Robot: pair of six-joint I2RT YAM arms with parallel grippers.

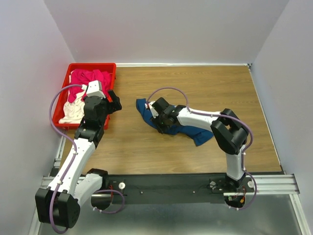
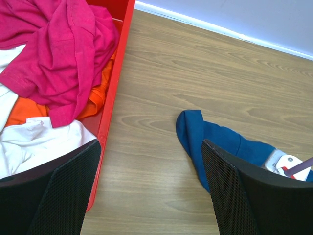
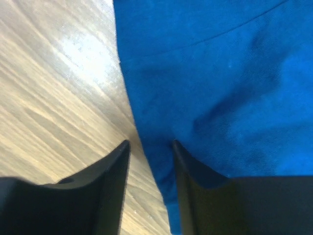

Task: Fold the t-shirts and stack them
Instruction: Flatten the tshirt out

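Observation:
A dark blue t-shirt [image 1: 197, 134] lies crumpled on the wooden table, under my right arm. It also shows in the left wrist view [image 2: 217, 139]. My right gripper [image 1: 155, 114] is low at the shirt's left part. In the right wrist view the blue cloth [image 3: 210, 73] has its edge lying in the gap of the right gripper [image 3: 150, 149], which is closing with wood showing beside the cloth. Magenta [image 2: 58, 54], orange [image 2: 27, 108] and white [image 2: 41, 142] shirts are heaped in the red crate [image 2: 116, 83]. My left gripper [image 2: 151, 191] is open and empty over bare table beside the crate.
The red crate [image 1: 93, 65] stands at the back left against the left wall. White walls close the table at the back and on both sides. Bare wood [image 1: 195, 83] lies behind and to the right of the blue shirt.

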